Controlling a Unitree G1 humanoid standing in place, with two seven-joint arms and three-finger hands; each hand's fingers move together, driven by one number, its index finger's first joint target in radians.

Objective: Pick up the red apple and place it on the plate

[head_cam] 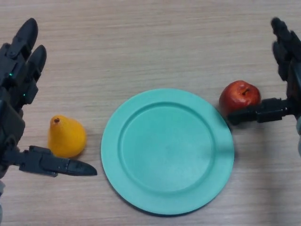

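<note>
One wooden table (150, 42) fills the head view and carries every other item. Centred on it lies a round teal plate (167, 150), flat, with a raised rim and nothing resting on its surface.

Left hand (14, 108): enters from the left edge. Fingers are extended straight toward the far side of the table; the thumb is extended toward the plate along the near side of a yellow pear. The hand is open and holds nothing. The thumb lies just beside the pear; contact between them cannot be confirmed.

Right hand (287, 89): enters from the right edge. Fingers are extended straight toward the far side; the thumb points left, with its tip at the near lower side of the red apple. The hand is spread open, not closed round the fruit.

Yellow pear (66, 136): stands on the table left of the plate, near its rim but apart from it.

Red apple (239, 96): sits on the table just beside the plate's right rim, stem up, not on the plate.
</note>
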